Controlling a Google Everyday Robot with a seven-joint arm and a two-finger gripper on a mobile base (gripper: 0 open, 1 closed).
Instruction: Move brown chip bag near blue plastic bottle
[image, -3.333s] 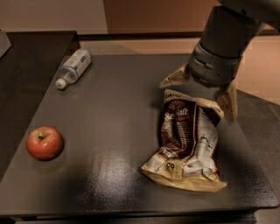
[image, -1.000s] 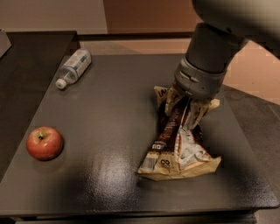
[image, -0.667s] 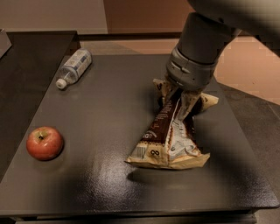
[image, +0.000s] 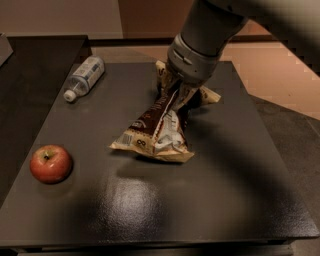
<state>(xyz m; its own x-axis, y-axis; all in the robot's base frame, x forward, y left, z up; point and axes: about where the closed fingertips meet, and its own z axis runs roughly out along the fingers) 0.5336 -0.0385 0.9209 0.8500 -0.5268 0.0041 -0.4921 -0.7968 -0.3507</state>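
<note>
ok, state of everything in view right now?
pincer: over the table's far middle, shut on the bag's upper end
brown chip bag: crumpled, pinched at the top, slanting down to the near left
blue plastic bottle: lying on its side, cap on, far left, apart from the bag
red apple: upright, stem up, near left edge

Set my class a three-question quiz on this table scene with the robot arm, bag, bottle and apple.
1. True or false: the blue plastic bottle stands upright.
2. The gripper, over the far middle of the table, grips: A the bottle, B the brown chip bag, C nothing.
3. Which fruit lies on the table's near-left part?
Key: 1 false, it lies on its side; 2 B; 3 the apple.
</note>
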